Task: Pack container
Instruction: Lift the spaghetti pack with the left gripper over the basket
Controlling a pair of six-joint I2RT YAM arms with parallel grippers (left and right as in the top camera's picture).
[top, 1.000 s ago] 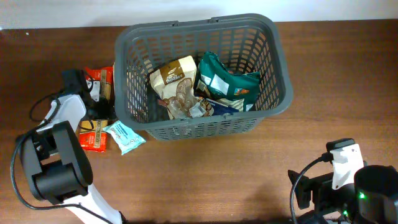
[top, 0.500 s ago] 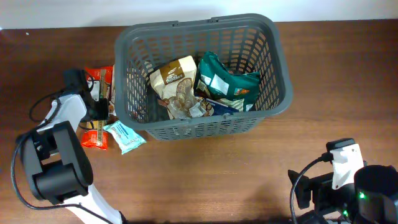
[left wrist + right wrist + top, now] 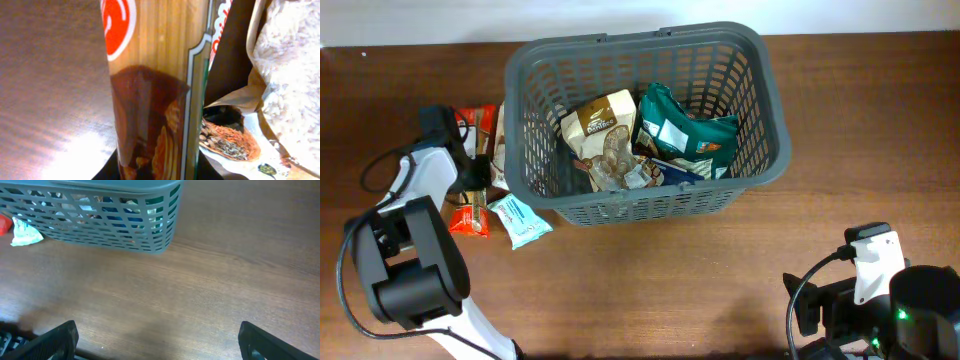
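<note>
The container is a dark grey slotted basket in the middle of the table, also seen in the right wrist view. It holds a brown and white packet, a green packet and a clear packet. Left of it lies a long orange and brown packet. My left gripper is shut across its middle. The left wrist view shows that packet filling the gap between the dark fingers of the left gripper. My right gripper hangs open over bare table near the front right.
A light blue packet lies by the basket's front left corner. A pale bag of grains sits between the held packet and the basket wall. The right arm's gripper and wrist are at the bottom right.
My left gripper's jaws have closed on the long orange packet, and the packet has shifted a little under them. The right arm has not moved.
</note>
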